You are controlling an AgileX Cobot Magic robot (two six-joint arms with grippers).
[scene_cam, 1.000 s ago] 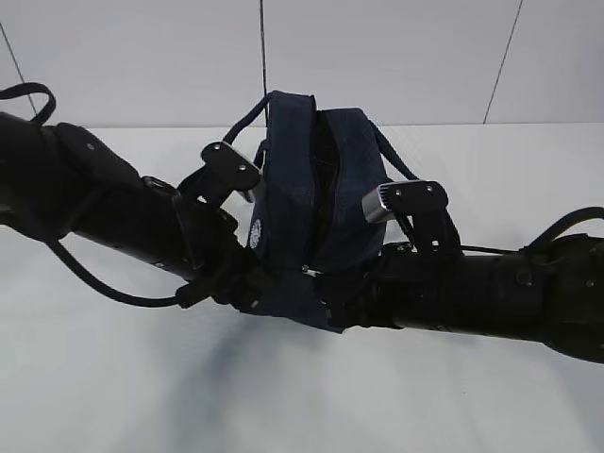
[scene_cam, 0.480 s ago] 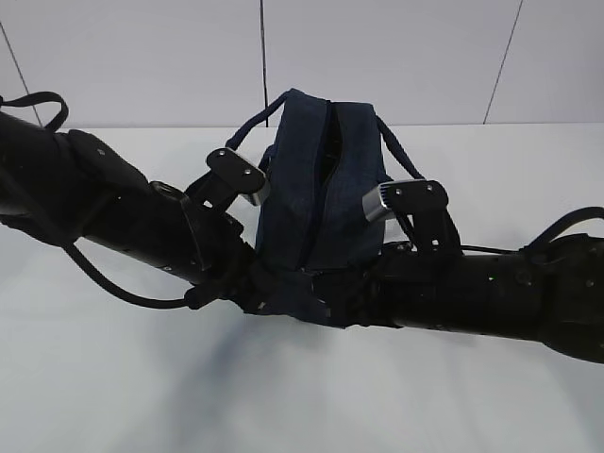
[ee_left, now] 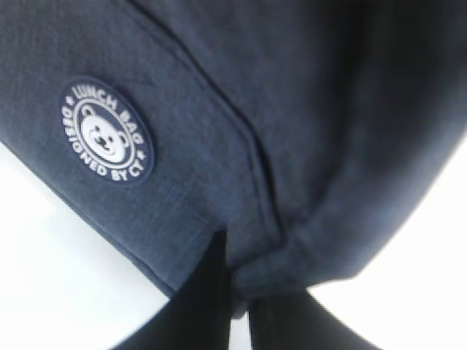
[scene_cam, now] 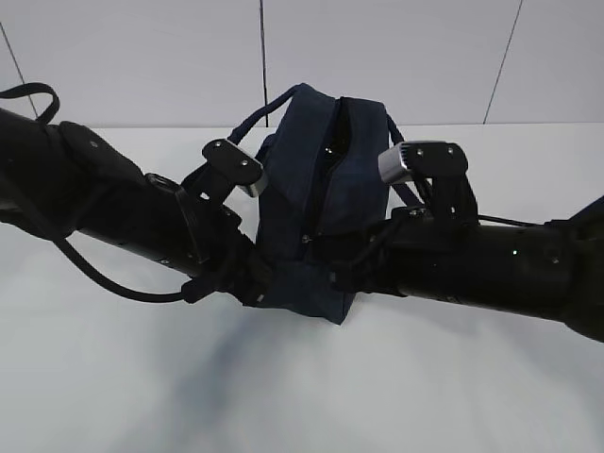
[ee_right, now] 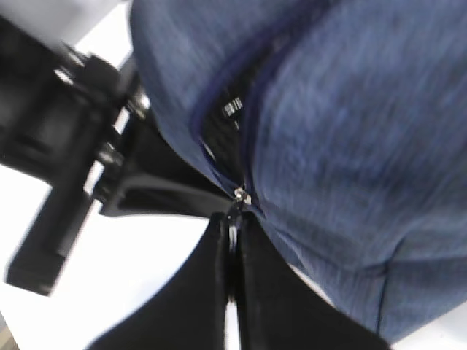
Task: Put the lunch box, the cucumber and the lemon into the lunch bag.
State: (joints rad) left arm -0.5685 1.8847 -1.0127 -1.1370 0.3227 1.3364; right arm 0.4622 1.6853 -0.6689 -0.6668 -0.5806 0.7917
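White table (scene_cam: 94, 396): one lunch bag (scene_cam: 311, 189), two grippers.

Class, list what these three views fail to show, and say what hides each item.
- Inside of the lunch bag: exterior view, the opening is a dark slit; contents cannot be told.
- Lunch box, cucumber, lemon: in no view.
- Left gripper fingertips: exterior view, hidden behind arm and bag.

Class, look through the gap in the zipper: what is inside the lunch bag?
The lunch bag shows only a dark slit along its zipper. In the right wrist view a small white-striped patch shows there; what it is cannot be told. The fabric covers everything else inside.
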